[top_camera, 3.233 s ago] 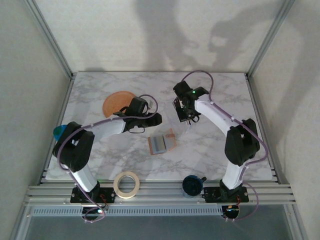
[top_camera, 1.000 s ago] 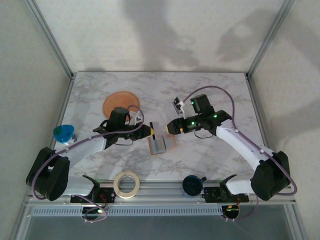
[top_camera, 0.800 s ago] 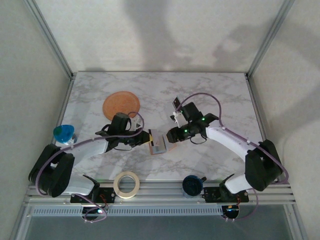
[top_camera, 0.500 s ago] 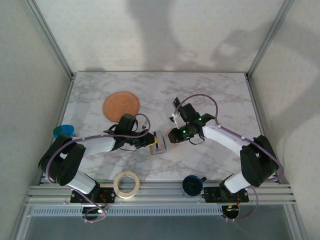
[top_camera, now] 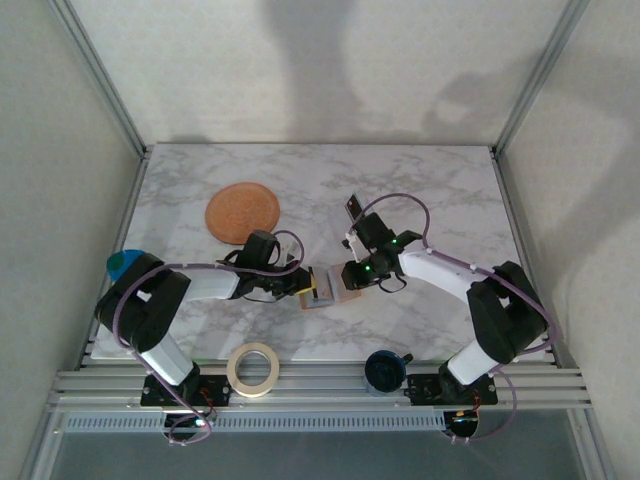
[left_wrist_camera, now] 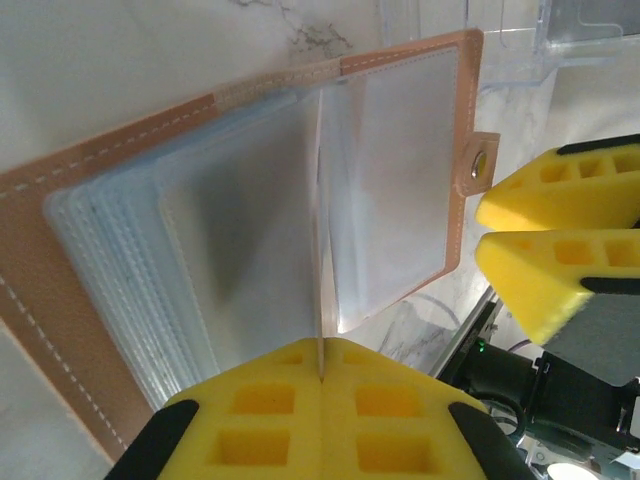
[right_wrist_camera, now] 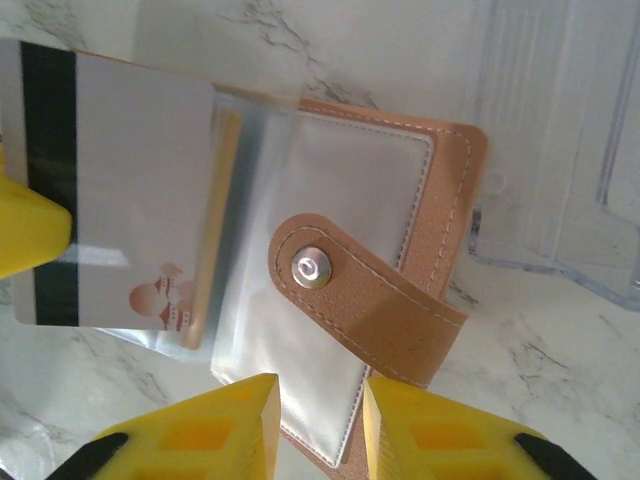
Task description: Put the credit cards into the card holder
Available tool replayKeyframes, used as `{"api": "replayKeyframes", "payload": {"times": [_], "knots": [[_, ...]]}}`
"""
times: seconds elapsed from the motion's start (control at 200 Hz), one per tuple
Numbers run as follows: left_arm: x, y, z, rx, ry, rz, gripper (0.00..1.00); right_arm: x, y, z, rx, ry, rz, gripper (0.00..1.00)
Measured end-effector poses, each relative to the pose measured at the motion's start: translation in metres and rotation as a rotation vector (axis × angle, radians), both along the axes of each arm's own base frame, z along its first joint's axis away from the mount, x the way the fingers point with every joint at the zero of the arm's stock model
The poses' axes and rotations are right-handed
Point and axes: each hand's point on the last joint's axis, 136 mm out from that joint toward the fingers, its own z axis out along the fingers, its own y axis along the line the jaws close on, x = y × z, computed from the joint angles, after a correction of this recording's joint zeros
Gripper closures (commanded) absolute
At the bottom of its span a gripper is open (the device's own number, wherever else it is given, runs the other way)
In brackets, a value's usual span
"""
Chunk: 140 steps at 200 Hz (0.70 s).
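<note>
Card holder (right_wrist_camera: 380,200) open on worktop (top_camera: 430,190). Left fingers (left_wrist_camera: 250,420) clamp whitish card (right_wrist_camera: 130,180), partly inside a clear sleeve. Right fingers' (right_wrist_camera: 190,440) grip indeterminate.

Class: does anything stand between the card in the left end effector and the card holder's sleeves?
Nothing visible: the whitish card meets the clear sleeves of the card holder; its snap tab lies apart.

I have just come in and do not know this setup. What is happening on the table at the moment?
Two robot arms are working on an open card holder lying on the marble table. The left gripper is shut on a whitish card with a black stripe, holding it at the clear sleeves. The right gripper sits at the holder's edge near the snap tab, jaws slightly apart; whether it grips is unclear.
</note>
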Motion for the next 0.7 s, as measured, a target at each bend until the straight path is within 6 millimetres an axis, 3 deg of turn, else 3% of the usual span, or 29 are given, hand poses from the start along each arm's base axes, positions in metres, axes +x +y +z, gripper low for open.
{"api": "replayKeyframes", "payload": {"times": [0.27, 0.701], "knots": [[0.008, -0.005, 0.003, -0.008, -0.016, -0.003, 1.0, -0.001, -0.005, -0.016, 0.004, 0.026, -0.032, 0.78], [0.006, -0.007, -0.009, -0.014, 0.029, -0.007, 1.0, 0.002, -0.005, -0.029, 0.055, 0.07, -0.066, 0.81]]}}
